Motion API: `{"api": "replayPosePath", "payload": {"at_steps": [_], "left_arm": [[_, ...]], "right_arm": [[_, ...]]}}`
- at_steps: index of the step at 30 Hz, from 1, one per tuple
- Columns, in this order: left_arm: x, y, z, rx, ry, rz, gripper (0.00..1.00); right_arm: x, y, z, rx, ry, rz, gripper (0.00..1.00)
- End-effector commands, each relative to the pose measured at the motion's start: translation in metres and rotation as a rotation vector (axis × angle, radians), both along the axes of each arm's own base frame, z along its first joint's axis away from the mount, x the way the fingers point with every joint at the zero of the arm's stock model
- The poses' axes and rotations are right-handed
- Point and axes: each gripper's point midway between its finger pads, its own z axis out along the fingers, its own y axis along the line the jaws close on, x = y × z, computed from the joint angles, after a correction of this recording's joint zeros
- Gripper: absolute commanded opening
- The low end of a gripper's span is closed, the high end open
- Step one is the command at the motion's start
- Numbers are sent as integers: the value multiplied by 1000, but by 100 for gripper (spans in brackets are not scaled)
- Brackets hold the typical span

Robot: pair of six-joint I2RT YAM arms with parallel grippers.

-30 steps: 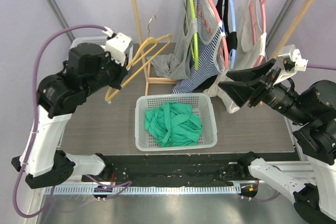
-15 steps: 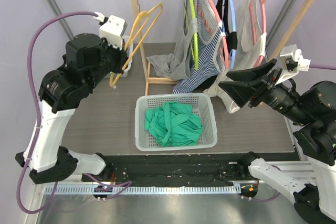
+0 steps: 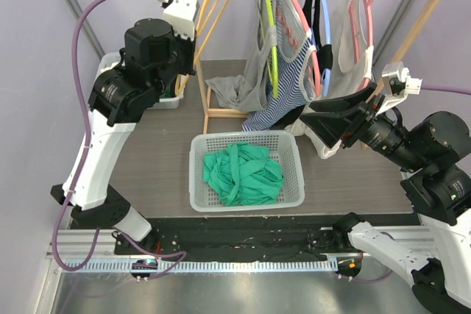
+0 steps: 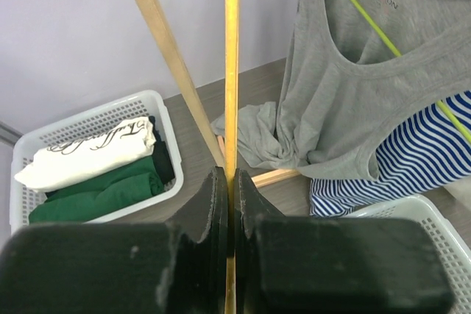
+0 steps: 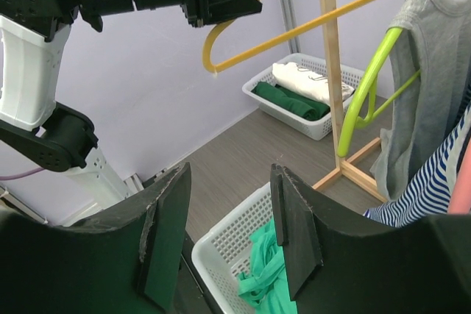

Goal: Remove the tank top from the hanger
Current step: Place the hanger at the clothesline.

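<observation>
- Left gripper (image 4: 229, 182): jaws pinched tight on one thin bar of the yellow hanger (image 4: 232, 71). The bar runs straight out between the jaw tips in the wrist view.
- The yellow hanger is bare and raised at the left end of the wooden rack (image 3: 190, 12), just beside the left post.
- Hanger long axis is slanted. The hook end is up by the rack's top rail and the arms slope down toward the left jaws. Whether the hook is on the rail, I cannot tell.
- Green tank top (image 3: 241, 173): off the hanger, bunched in the large white basket (image 3: 246, 134) on the bench (image 3: 154, 167), in front of the rack's foot.
- The tank top's straps are tangled. It has no readable long axis or facing.
- Right gripper (image 5: 228, 218): jaws partly open with nothing between them. It hangs in front of the rack's right end, tips pointing left across the basket.
- Grey tank top (image 3: 254, 71) on a lime hanger (image 3: 270, 42) hangs from the rack rail, left of centre.
- Blue-and-white striped tank top (image 3: 291, 71) hangs next to the grey one.
- Small white basket (image 4: 44, 137) of folded clothes sits on the bench left of the rack's left post.
</observation>
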Motion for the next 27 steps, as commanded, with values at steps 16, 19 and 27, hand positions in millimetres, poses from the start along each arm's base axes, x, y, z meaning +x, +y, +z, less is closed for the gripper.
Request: {"api": "replayPosePath", "payload": {"at_steps": [16, 19, 27], "left_arm": [[28, 4, 27, -216, -31, 70, 0], [33, 5, 22, -231, -13, 76, 0], [41, -3, 10, -217, 22, 57, 0]], "right_arm": [[0, -1, -3, 40, 7, -6, 55], [-1, -2, -6, 40, 7, -9, 54], [-5, -5, -4, 48, -1, -13, 55]]}}
